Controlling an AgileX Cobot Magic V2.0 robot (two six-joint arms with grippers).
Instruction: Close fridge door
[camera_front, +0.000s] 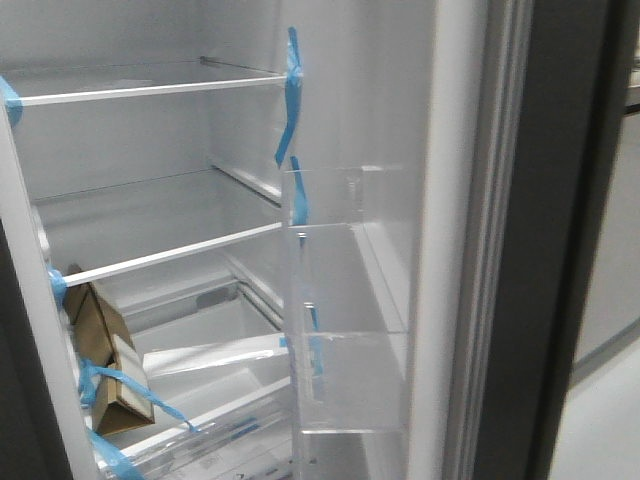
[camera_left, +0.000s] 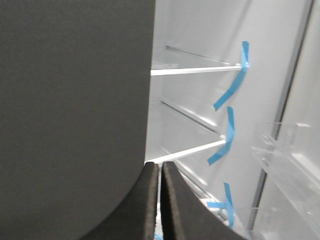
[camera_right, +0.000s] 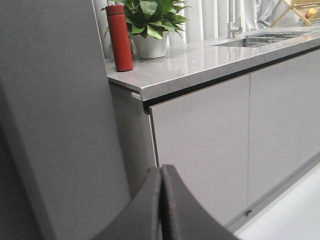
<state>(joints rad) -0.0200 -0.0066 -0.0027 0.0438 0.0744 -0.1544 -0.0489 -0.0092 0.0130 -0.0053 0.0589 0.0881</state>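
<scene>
The fridge door (camera_front: 450, 250) stands open at the right of the front view, its white inner side facing the shelves, with clear door bins (camera_front: 345, 330) and blue tape strips (camera_front: 291, 95). Its dark-grey outer edge (camera_front: 570, 240) shows further right. In the right wrist view the door's matte dark-grey face (camera_right: 55, 125) fills the left side, and my right gripper (camera_right: 161, 172) is shut and empty close beside it. My left gripper (camera_left: 160, 167) is shut and empty, pointing into the fridge past a dark-grey panel (camera_left: 75, 110). A door bin (camera_left: 290, 160) shows there too. Neither gripper shows in the front view.
Glass shelves (camera_front: 160, 92) and a taped brown carton (camera_front: 105, 355) are inside the fridge. Light-grey glossy cabinet fronts (camera_right: 210, 145) stand beside the door under a grey countertop (camera_right: 200, 60) with a red bottle (camera_right: 120, 37), a potted plant (camera_right: 150, 25) and a sink.
</scene>
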